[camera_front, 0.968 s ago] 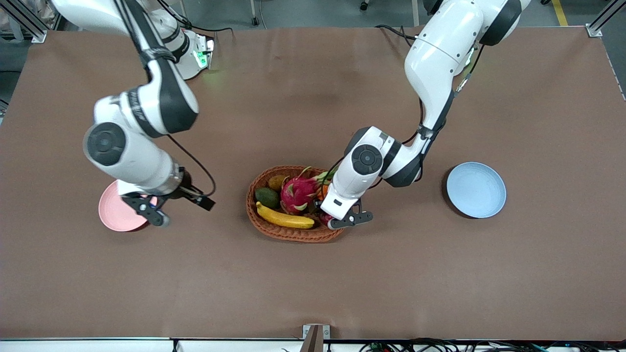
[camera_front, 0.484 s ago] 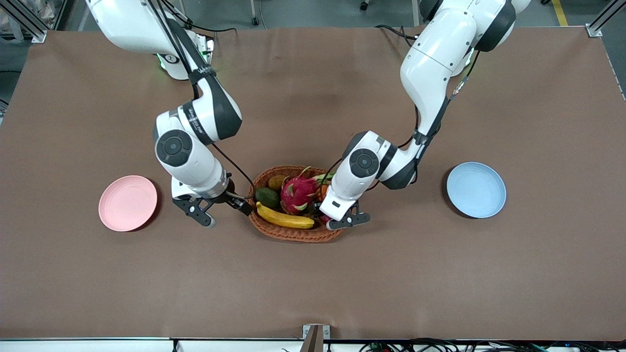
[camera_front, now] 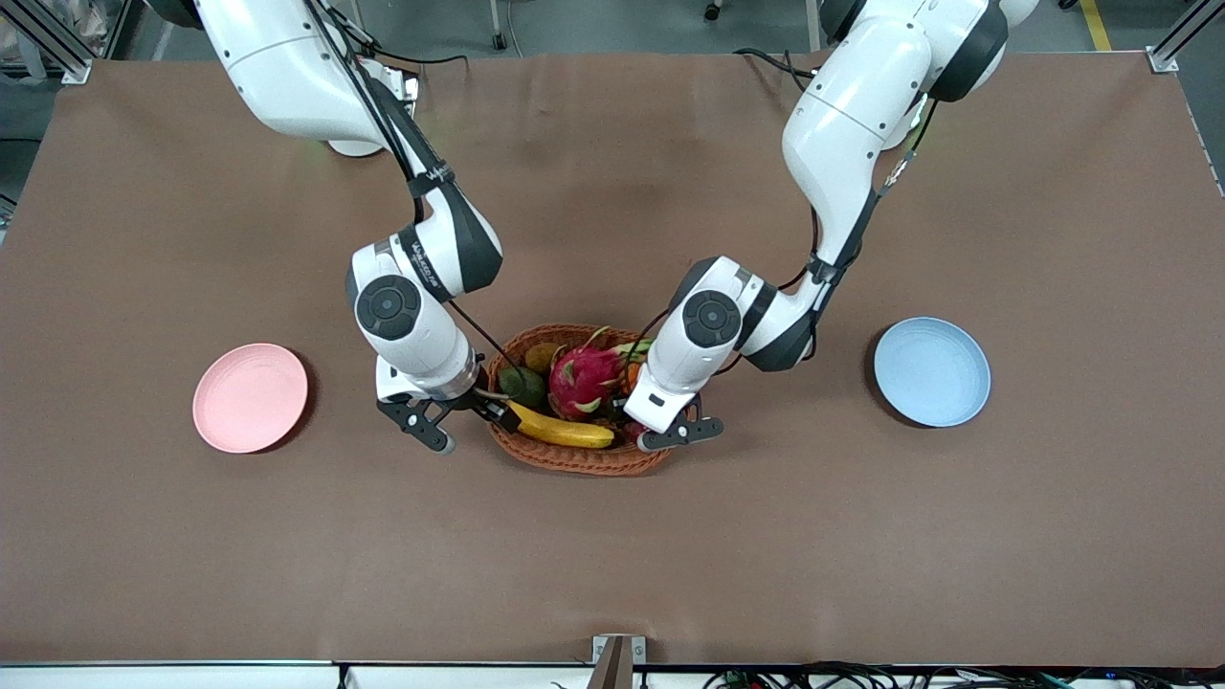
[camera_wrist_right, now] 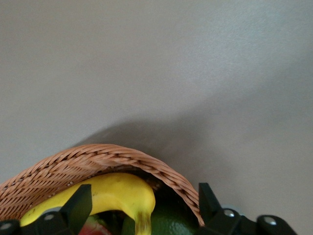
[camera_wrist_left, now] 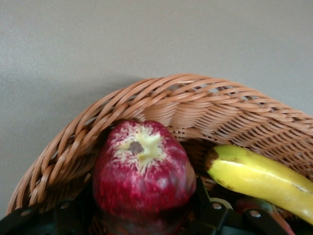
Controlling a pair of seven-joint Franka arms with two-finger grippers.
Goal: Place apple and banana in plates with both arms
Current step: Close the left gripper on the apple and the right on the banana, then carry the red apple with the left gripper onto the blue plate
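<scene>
Both arms are at the wicker basket (camera_front: 574, 459), which sits mid-table, a bit toward the front-camera edge. My left gripper (camera_front: 660, 433) is down in the basket's end toward the left arm's side, fingers (camera_wrist_left: 205, 205) standing on either side of the apple (camera_wrist_left: 143, 171); they look close against its flanks, but I can't tell if they're clamped yet. The apple is stem end up, against the basket wall. My right gripper (camera_front: 457, 421) is spread wide over the basket's other end, straddling the rim just above the banana's stem end; nothing is held. The banana lies along the basket's front-camera side, dark tip toward the left arm's end, with a green fruit (camera_front: 523, 386) beside it. Both plates are bare: pink plate (camera_front: 251, 397) toward the right arm's end of the table, blue plate (camera_front: 932, 371) toward the left arm's end, each well apart from the basket. Handling guess: apple is firm, light, waxy and lumpy, so grip across the widest belly, moderate force. Banana is stiff enough but bruises and can pivot; I'd take it nearer mid-length, across the narrow width, not at the tip. Watch the rim on lift-out.
</scene>
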